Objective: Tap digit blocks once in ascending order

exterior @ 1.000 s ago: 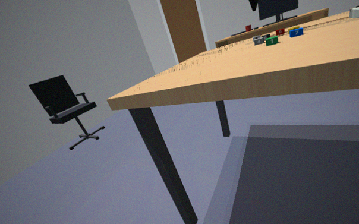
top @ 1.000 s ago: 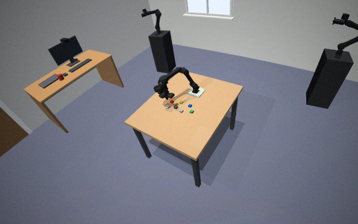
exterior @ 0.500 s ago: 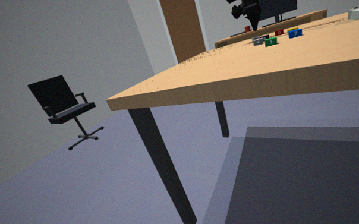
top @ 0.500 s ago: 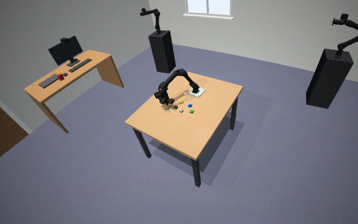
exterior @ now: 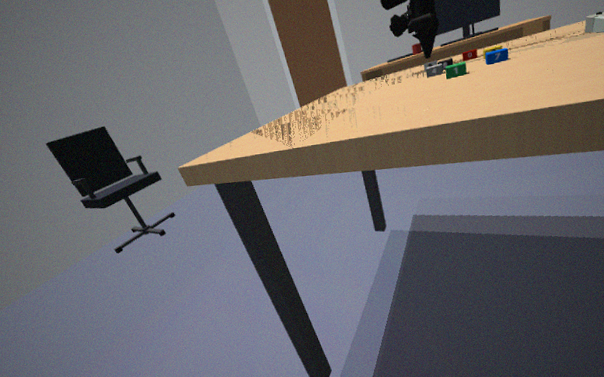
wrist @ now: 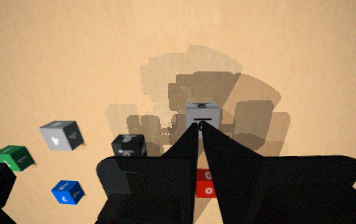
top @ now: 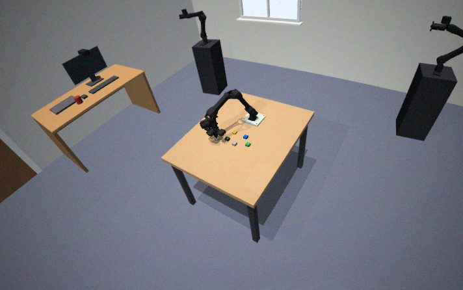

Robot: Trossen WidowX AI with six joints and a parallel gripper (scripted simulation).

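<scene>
Grey-walled room, wooden table (top: 238,177), numbered blocks, hand (wrist: 201,131) pressed together above grey block (wrist: 202,116).

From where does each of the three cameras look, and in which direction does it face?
Top: high in the room, looking down at the table; the whole arm shows.
Exterior: low beside the table edge, looking across it toward the door; the gripper, shut, hangs above the blocks.
Wrist: on the arm, looking down past the shut fingers at a grey block.
Shared: top and exterior views both show the green block.
</scene>
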